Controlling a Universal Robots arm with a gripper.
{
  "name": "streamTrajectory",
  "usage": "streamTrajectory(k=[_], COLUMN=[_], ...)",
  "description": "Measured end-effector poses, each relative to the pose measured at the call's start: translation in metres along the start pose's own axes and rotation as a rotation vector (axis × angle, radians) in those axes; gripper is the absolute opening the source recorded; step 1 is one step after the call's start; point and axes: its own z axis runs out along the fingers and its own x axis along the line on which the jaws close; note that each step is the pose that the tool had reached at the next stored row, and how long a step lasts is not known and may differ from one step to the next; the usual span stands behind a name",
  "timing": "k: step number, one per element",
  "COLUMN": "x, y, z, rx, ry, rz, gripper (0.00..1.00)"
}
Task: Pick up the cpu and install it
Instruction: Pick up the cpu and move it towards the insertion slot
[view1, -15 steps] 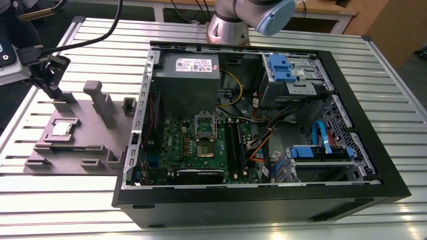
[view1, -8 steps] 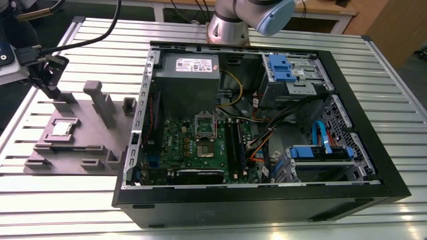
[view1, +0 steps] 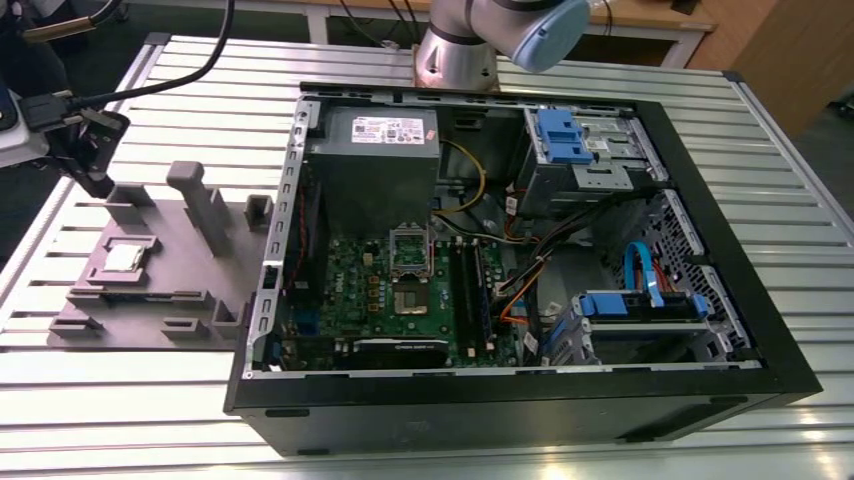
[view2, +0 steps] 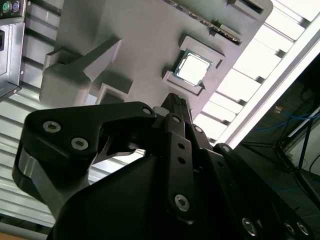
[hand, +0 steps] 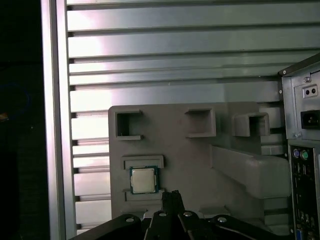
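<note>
The gripper (view1: 99, 186) hangs over the far end of a grey tray (view1: 160, 300) that lies on the slatted table (view1: 561, 62), off to the exterior view's left of the open case (view1: 534, 405). Its fingers (hand: 171, 199) look pressed together into one narrow dark tip, with nothing between them. The cpu (view1: 124, 258) sits flat, metal top up, in a square pocket of the tray. It is close to the fingertips but clear of them, lower than the tip and a little to one side. Both wrist views show the same thing: the cpu (hand: 144, 179) (view2: 192, 69) lies just past the closed tip (view2: 174, 98), with bare tray (view2: 125, 30) between them. Well away from the fingers, towards the exterior view's right, the green motherboard (view1: 350, 292) lies inside the case, and its socket (view1: 410, 298) has a dark centre. The arm (view1: 461, 50) stands at the table's far edge, behind the case.
</note>
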Motion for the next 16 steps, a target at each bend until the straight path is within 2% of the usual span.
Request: streamTrajectory(k=[6,10,16], x=[0.0053,0.0114,0.0154], y=[-0.0005,-0.0011,-0.0022], z=[0.0014,0.0041,0.0122], rx=[0.0000,0.0000,0.0000], ry=[0.0000,0.0000,0.0001], rz=[0.000,0.000,0.000], gripper=[0.10,0.10,0.10])
